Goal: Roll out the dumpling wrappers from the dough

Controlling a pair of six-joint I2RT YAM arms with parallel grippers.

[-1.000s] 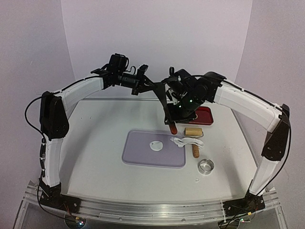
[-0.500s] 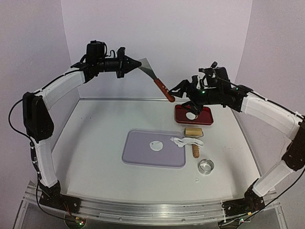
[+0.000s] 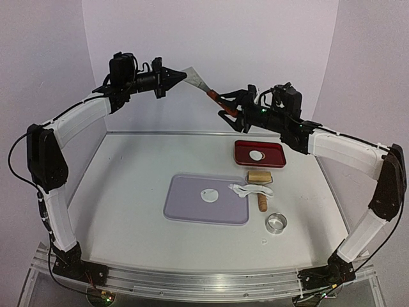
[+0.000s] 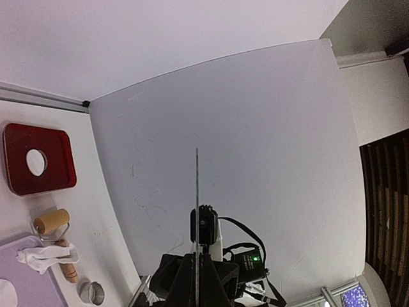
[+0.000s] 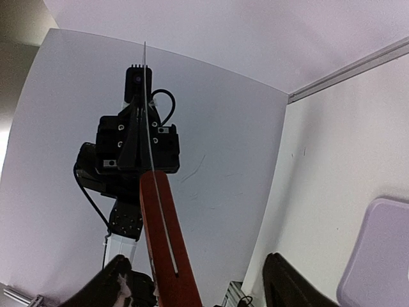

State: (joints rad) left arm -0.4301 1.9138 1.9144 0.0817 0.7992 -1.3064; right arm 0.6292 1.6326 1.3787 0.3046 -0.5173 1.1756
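Quick headcount, fwiw: two dumpling wrappers, one little heap of ragged dough scraps, one wooden roller, one metal ring cutter, one purple mat, one red tray, one scraper, and two robot arms.

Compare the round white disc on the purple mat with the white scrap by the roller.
Shape: the disc is round with a neat edge; the scrap is ragged and crumpled.
Pose: the disc lies flat; the scrap is bunched up.
Place: the disc sits well inside the purple mat; the scrap lies at the mat's right edge, draped over the roller.
Both are white dough.
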